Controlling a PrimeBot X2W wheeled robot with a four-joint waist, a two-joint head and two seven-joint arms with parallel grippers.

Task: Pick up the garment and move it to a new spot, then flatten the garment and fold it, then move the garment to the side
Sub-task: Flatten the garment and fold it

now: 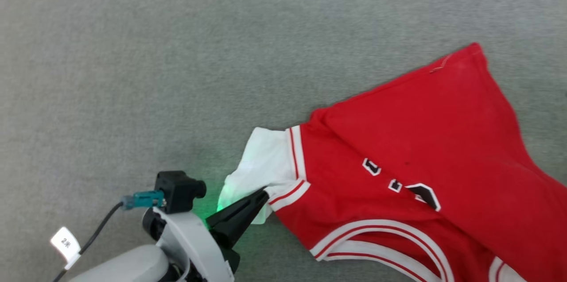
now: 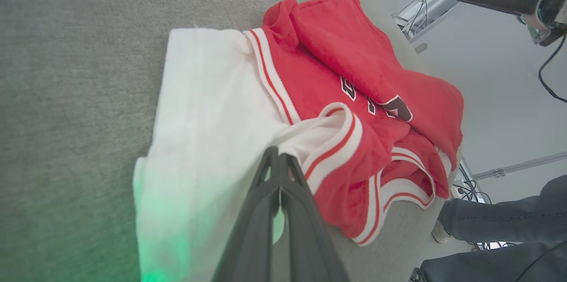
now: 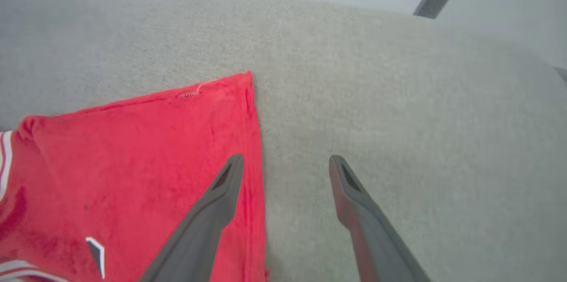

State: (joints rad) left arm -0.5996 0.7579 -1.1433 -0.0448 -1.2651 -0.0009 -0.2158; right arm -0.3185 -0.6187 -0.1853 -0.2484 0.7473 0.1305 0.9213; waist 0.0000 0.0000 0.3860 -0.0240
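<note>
**Desk:** What sat nearest the lens?

**Photographer:** The left gripper [image 1: 265, 192], its fingers pressed together on the garment [image 1: 421, 140]. It had the white sleeve [image 2: 208, 118], just beside the striped cuff [image 2: 336, 140], and the cloth bunched up at the pinch.

**Desk:** And the garment itself?

**Photographer:** It lay rumpled on the grey-covered bench [image 1: 177, 52]. Past the sleeve, the red body was doubled over itself and half hid the black block letters [image 1: 423, 195].

**Desk:** Further out?

**Photographer:** The right gripper [image 3: 285, 162] hung spread wide at the garment's far hem, holding nothing. One finger was over the red edge and the other over bare bench. Beyond the garment, off the bench, were a person's legs [image 2: 500, 224].

**Desk:** How would it handle?

**Photographer:** Light, soft and limp, by the look of it. It would probably sag and trail from any single pinch and keep no shape of its own. I judged the thicker edges the surest holds. That meant the ribbed cuff or shoulder seam on one side and the hem corner [image 3: 243, 83] on the other, taken together to draw the cloth flat.
</note>
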